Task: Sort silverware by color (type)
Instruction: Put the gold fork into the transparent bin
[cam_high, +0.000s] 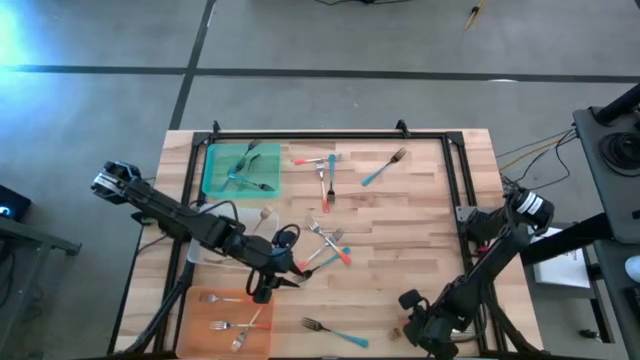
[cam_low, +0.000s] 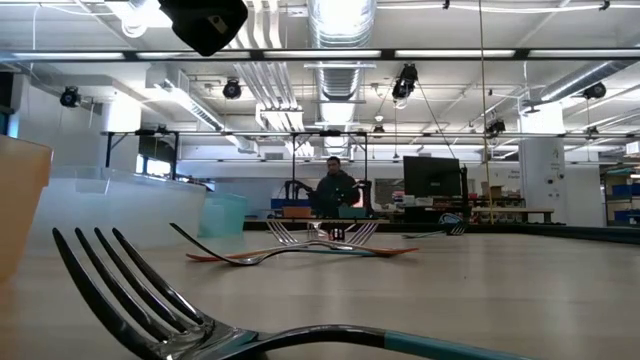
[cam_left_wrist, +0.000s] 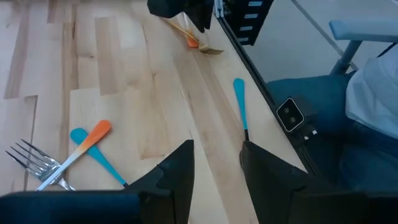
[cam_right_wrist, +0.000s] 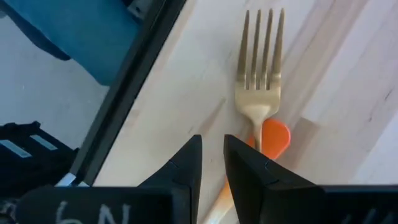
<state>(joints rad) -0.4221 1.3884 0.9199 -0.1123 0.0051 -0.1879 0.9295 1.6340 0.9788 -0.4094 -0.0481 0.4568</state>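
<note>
At the front edge the right gripper (cam_right_wrist: 212, 147) hovers over a gold fork (cam_right_wrist: 260, 68), fingers nearly together; whether they pinch its handle cannot be told. Mid-table, the left gripper (cam_left_wrist: 217, 149) hangs spread and empty near loose forks (cam_high: 330, 246), probably lining up its next pick. Farther back, the green tray (cam_high: 212, 170) gathers teal-handled forks (cam_high: 245, 176).

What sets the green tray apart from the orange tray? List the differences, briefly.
The green tray lies at the far left corner of the table; the orange tray lies at its near left edge. The green tray holds teal-handled forks; the orange tray holds silver-tined forks whose handles barely show against it. Both are flat rectangles holding a few forks.
</note>
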